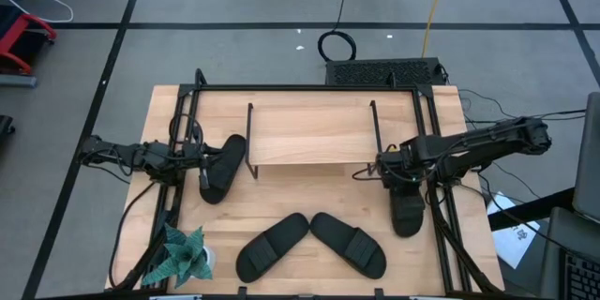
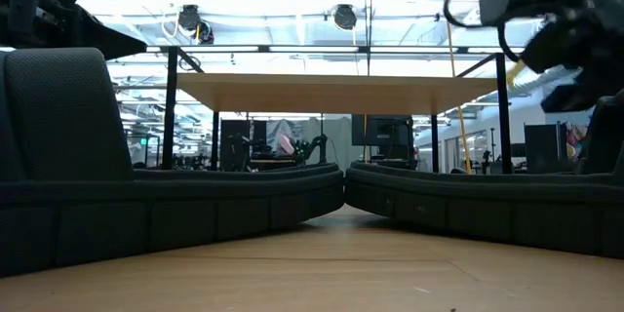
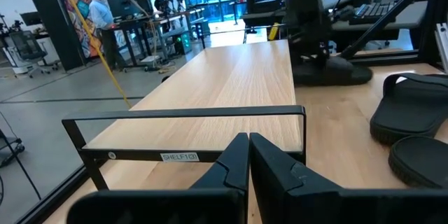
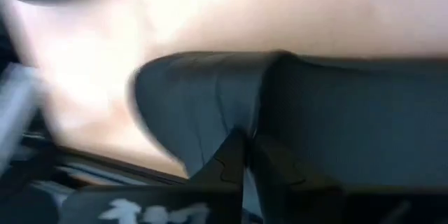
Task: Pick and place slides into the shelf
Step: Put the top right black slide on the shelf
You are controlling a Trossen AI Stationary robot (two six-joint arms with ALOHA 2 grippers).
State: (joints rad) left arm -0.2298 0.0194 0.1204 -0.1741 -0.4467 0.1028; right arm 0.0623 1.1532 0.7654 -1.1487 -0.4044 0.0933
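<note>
The shelf stands mid-table on its wire side frames, light plank on top. Two black slides lie flat near the table's near edge. A third slide lies by the shelf's left side. My left gripper is over that slide's left edge, shut, and faces the shelf's side frame. The fourth slide lies right of the shelf. My right gripper is shut at that slide's far end, pointing down at its strap. My right gripper's shut fingers point down, close over the fourth slide's strap. I cannot tell whether they touch it. The slide lies flat on the table. My left gripper touches nothing that shows.
A small green plant stands at the table's near left corner. Black rails run along the table's sides, and cables hang off both arms. Bare wood lies between the shelf and the two near slides.
</note>
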